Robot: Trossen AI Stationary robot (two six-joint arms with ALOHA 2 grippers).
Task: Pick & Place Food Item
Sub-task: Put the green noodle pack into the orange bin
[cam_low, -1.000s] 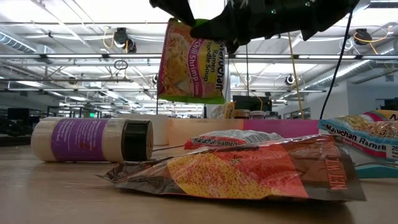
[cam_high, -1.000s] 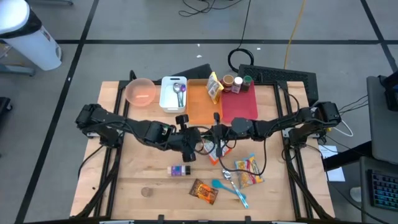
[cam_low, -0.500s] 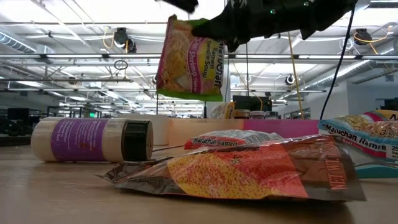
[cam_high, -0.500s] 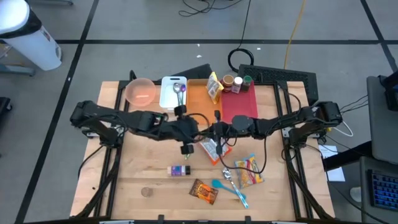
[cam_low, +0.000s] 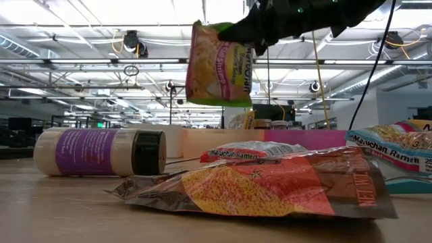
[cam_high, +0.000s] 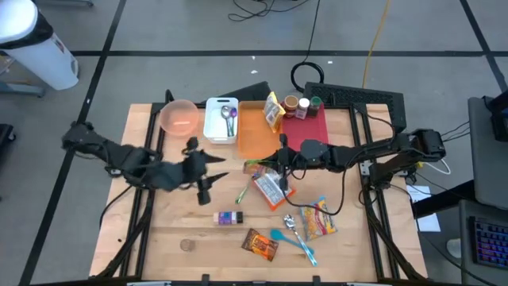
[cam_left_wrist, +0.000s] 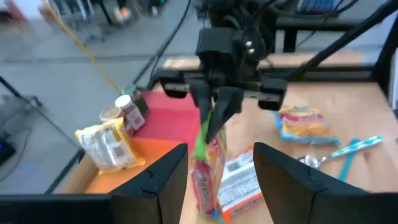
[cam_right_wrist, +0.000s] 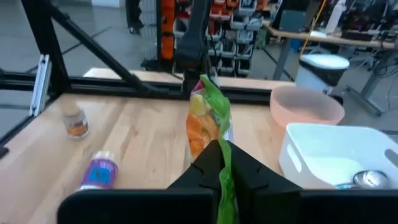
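High view: my right gripper [cam_high: 274, 164] is clamped on the noodle packet [cam_high: 258, 168], dangling mid-frame above the table [cam_high: 182, 230]. My left gripper [cam_high: 208, 176], centre-left, has fingers spread, holding nothing.

Pink bowl [cam_high: 178, 117] and white tray [cam_high: 221, 120] holding a spoon [cam_high: 228, 115] at the table's far edge; orange board [cam_high: 255, 131] and red board [cam_high: 306, 133] alongside; purple-labelled jar [cam_high: 228, 218] lying on its side; blue spoon [cam_high: 294, 243] near the front.
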